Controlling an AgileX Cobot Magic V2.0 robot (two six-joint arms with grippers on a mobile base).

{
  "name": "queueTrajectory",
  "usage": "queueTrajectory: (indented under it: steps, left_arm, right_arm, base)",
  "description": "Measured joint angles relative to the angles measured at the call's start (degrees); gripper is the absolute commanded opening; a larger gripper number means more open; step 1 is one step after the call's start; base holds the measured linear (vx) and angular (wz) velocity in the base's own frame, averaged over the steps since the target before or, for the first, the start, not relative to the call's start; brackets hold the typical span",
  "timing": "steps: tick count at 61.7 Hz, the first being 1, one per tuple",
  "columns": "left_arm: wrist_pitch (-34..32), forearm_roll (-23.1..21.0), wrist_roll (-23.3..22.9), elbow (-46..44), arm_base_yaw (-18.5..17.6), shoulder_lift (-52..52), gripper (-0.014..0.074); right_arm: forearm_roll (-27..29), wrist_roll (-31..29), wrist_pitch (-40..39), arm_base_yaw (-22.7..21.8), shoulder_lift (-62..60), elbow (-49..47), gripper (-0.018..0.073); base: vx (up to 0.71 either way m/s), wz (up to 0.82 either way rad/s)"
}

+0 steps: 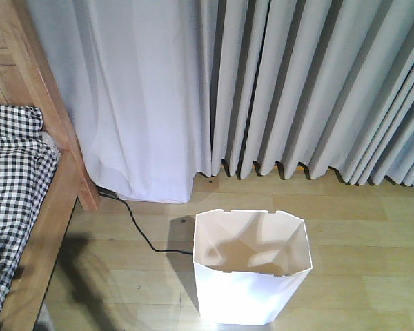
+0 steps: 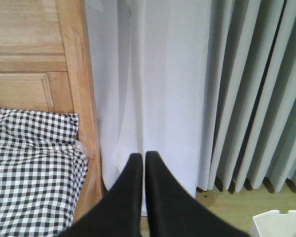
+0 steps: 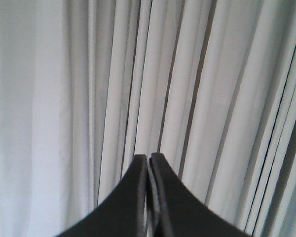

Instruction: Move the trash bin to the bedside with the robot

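Observation:
The white trash bin (image 1: 252, 269) stands upright on the wooden floor, a short way right of the bed, its cream inside empty. A corner of its rim (image 2: 281, 219) shows at the lower right of the left wrist view. The bedside is the light-brown bed frame (image 1: 48, 227) with black-and-white checked bedding (image 1: 10, 179) at the left. My left gripper (image 2: 143, 155) is shut with nothing in it, pointing at the curtain beside the bed frame (image 2: 84, 98). My right gripper (image 3: 149, 156) is shut and empty, facing the curtain. Neither gripper touches the bin.
Grey pleated curtains (image 1: 297, 89) hang to the floor along the back wall. A black cable (image 1: 141, 231) runs across the floor from under the curtain to the bin's left side. A tall wooden headboard (image 2: 24, 54) rises behind the bedding.

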Motion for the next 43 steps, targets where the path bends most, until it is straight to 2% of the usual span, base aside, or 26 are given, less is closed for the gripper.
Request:
queueTrajectory:
  steps: [21, 25, 31, 37, 39, 43]
  left_arm:
    - [0.0, 0.0, 0.0, 0.0, 0.0, 0.0, -0.0006]
    - [0.0, 0.0, 0.0, 0.0, 0.0, 0.0, -0.0006]
    - [0.0, 0.0, 0.0, 0.0, 0.0, 0.0, -0.0006]
    - [0.0, 0.0, 0.0, 0.0, 0.0, 0.0, -0.0006]
    - [0.0, 0.0, 0.0, 0.0, 0.0, 0.0, -0.0006]
    - [0.0, 0.0, 0.0, 0.0, 0.0, 0.0, -0.0006]
  right_arm:
    - [-0.1, 0.1, 0.0, 0.0, 0.0, 0.0, -0.0010]
    - [-1.9, 2.2, -0.4, 0.0, 0.0, 0.0, -0.0010]
    - [-10.5, 13.5, -1.7, 0.0, -0.1, 0.0, -0.0010]
    - [-24.0, 27.4, -1.9, 0.0, -0.8, 0.0, -0.0010]
    - [-30.1, 33.9, -1.9, 0.0, -1.1, 0.0, -0.0010]
    - [-36.2, 41.2, -1.9, 0.0, -1.3, 0.0, -0.0010]
  base:
    - [0.00, 0.00]
    - [0.00, 0.00]
    - [0.00, 0.00]
    - [0.00, 0.00]
    - [0.00, 0.00]
    - [0.00, 0.00]
